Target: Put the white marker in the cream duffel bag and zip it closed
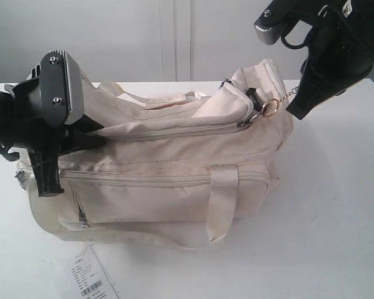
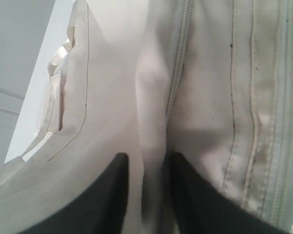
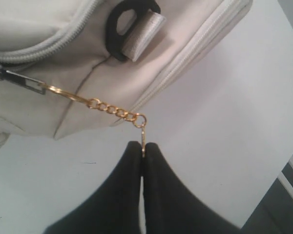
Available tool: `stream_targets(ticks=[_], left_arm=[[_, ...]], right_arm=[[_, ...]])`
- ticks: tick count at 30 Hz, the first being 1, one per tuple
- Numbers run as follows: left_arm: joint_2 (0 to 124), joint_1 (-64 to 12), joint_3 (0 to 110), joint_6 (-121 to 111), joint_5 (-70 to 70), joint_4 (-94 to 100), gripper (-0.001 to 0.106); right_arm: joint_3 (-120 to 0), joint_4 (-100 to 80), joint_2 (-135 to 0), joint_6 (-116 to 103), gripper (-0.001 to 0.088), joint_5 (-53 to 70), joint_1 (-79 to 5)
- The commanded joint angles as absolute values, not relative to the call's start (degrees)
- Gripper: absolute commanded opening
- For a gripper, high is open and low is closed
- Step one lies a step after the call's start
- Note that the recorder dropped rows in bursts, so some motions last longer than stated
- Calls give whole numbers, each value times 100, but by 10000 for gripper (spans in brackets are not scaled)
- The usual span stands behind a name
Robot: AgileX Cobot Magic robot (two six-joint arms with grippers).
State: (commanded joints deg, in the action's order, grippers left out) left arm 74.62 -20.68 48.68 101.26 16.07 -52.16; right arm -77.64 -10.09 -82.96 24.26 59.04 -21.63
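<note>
cream duffel bag (image 1: 174, 180): soft cream fabric, lying on the white surface (image 1: 336, 218)
top zipper (image 1: 174, 132): grey, closed up to its pull
gold chain (image 3: 112, 109): on the pull, stretched taut
strap handle (image 1: 223, 199): draped down the front

The exterior view looks down obliquely over the whole cream duffel bag (image 1: 174, 156); each wrist view faces one end, close up.

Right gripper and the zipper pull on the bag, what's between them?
A gold chain spans it, running from the zipper pull on the cream duffel bag to the right gripper, which is shut on its end. Clearest in the right wrist view.
</note>
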Motion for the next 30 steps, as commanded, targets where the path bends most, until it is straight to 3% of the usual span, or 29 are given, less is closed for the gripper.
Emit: stream_targets(ticks=[2,11,18,30], left_arm=[[7446,-2068,4868,9587,1607,-5216,847],[6611,-2068,4868,8063,1843,-5908,848],[6893,-2113,4868,9364,3426,-7994,775],[7551,-3576,5012,10795,1717,-9046,762]], right_arm=[[-7764,-986,-8296,2426,0,5904,-2163],[-7764,-885,-8296,2426,0,5904,-2163],[-7764,-885,-8296,2426,0,5904,-2163],[-7764,-885,-8296,2366,0,5870,-2163]])
